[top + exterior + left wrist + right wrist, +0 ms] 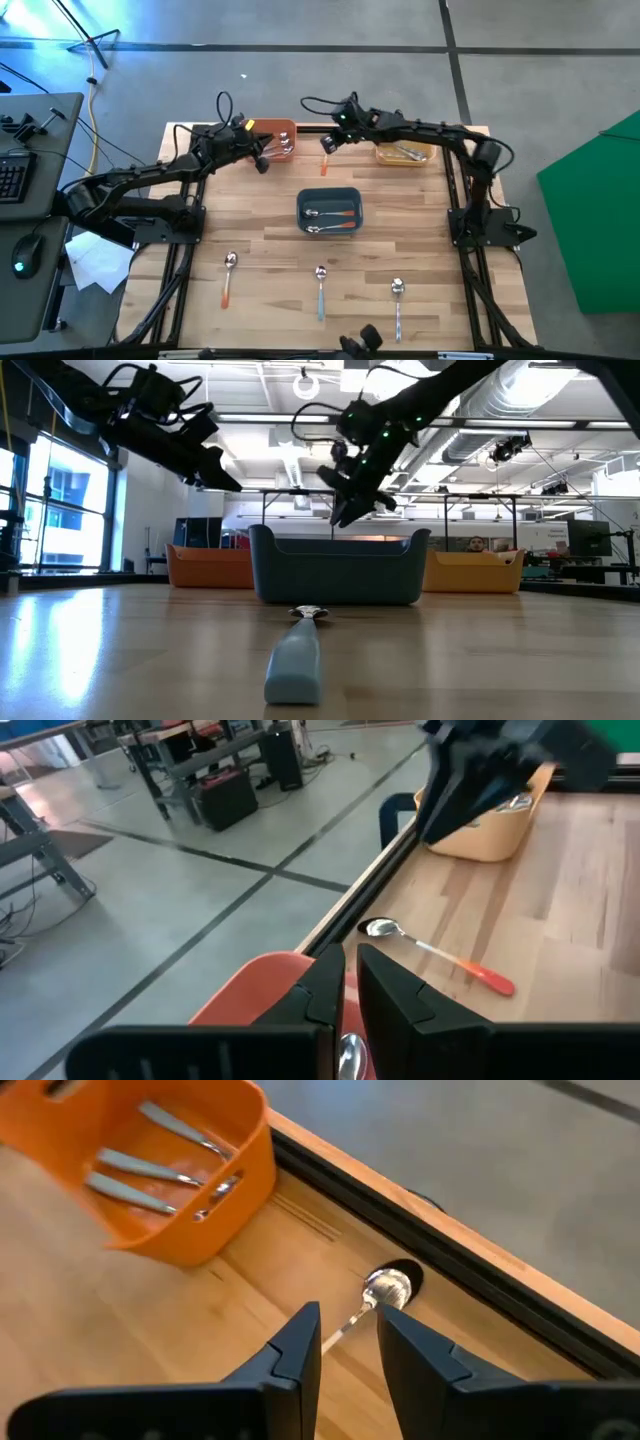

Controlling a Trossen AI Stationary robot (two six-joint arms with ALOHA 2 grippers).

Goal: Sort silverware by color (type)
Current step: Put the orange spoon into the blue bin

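Right pincer (350, 1322) is well above the far edge of the light wooden table (270, 240), fingers parted with a clear gap. Below them runs the thin handle of a small spoon with a shiny metal bowl and an orange handle tip (388, 1287). It lies flat on the boards and neither finger presses it, so nothing is held.

Over to the left pincer (350, 968), hanging above the orange plastic bin (255, 995): fingers drawn almost together, only a narrow slit between them. A glint of metal shows low in that slit, but I cannot tell whether it is gripped or just lying in the bin. In the right wrist view that bin holds a few spoons with pale handles.

Widening out, the yellow plastic bin (385, 156) sits near the far right corner with silvery spoons inside. The dark blue plastic bin (330, 192) stands mid-table with two orange-tipped spoons (330, 214) in it. Along the near edge, well apart from each other, lie three more: an orange-handled spoon (228, 282), a light blue-handled spoon (320, 292) and a plain silver spoon (397, 305).
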